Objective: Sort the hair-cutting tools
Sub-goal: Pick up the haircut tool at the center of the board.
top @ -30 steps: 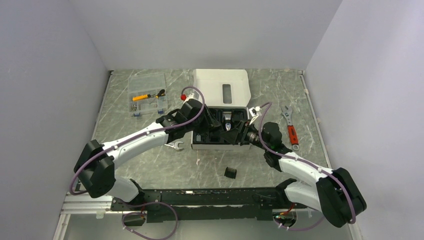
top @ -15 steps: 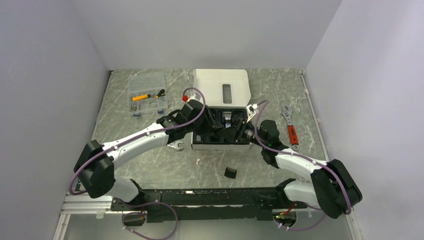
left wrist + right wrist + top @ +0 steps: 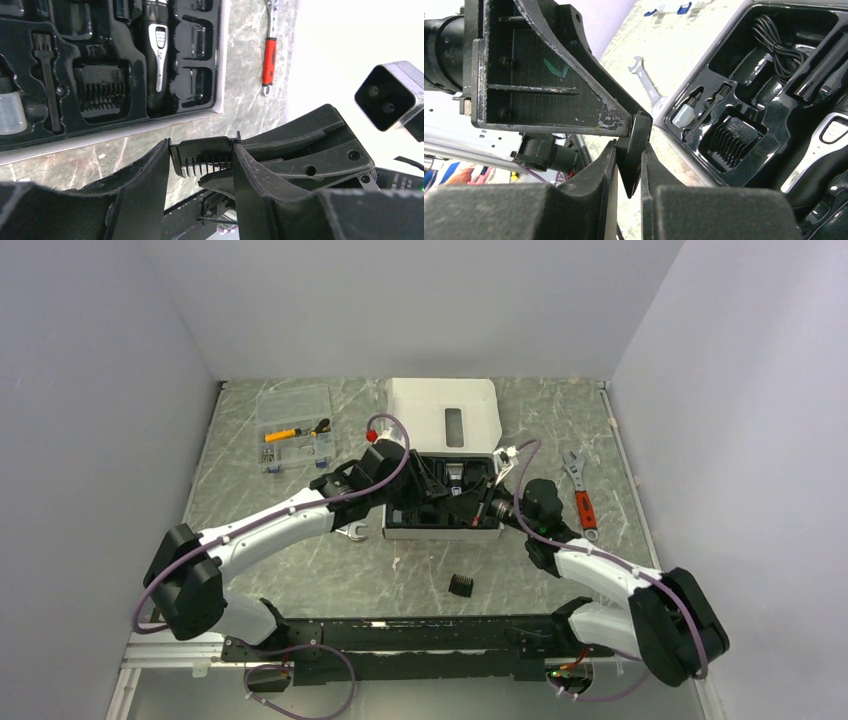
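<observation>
A small black comb attachment [image 3: 202,154] is gripped across its width by my left gripper [image 3: 200,162], above the open case. My right gripper [image 3: 629,165] is shut on the thin edge of that same comb attachment [image 3: 634,145], so both grippers hold it. In the top view the left gripper [image 3: 432,490] and the right gripper [image 3: 474,502] meet over the black tray [image 3: 400,525]. The black-and-silver clipper [image 3: 156,45] lies in its tray slot, with another comb [image 3: 102,90] seated beside it. One more comb attachment [image 3: 461,584] lies loose on the table near the front.
The tray sits in a white box with its lid [image 3: 445,420] raised behind. A silver open-end wrench [image 3: 352,532] lies left of the box. A red-handled adjustable wrench [image 3: 580,498] lies to its right. A clear parts organizer [image 3: 293,430] stands at the back left.
My right gripper has closed from open onto the comb attachment. The left gripper has kept its hold, shifting slightly.
</observation>
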Tool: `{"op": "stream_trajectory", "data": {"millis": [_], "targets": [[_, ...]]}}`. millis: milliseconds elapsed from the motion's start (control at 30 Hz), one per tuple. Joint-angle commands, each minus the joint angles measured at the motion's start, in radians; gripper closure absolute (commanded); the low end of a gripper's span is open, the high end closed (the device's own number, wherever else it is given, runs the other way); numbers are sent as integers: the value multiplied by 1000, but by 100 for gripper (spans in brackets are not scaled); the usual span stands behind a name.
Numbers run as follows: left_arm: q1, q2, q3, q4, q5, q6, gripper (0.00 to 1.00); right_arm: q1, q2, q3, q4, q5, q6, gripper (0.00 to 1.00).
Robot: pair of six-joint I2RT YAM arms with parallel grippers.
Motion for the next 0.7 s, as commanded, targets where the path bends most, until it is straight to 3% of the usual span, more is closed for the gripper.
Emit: {"op": "stream_trajectory", "data": {"millis": [0, 100, 233, 333, 433, 567, 667], "targets": [[36, -74, -16, 8, -4, 20, 49, -13, -119, 62, -141, -49, -86, 100], [126, -154, -84, 16, 17, 64, 31, -50, -179, 92, -289, -128, -132, 100], [268, -266, -217, 143, 197, 230, 25, -126, -233, 113, -368, -301, -135, 100], [330, -334, -370, 434, 484, 295, 24, -137, -241, 103, -325, -411, -85, 100], [337, -349, -480, 758, 681, 280, 23, -136, -227, 28, -65, -520, 92, 100], [336, -274, -530, 1102, 875, 174, 24, -92, -182, -26, 196, -607, 259, 100], [337, -200, -538, 1365, 959, 29, 26, -7, -188, -5, 187, -625, 227, 100]]}}
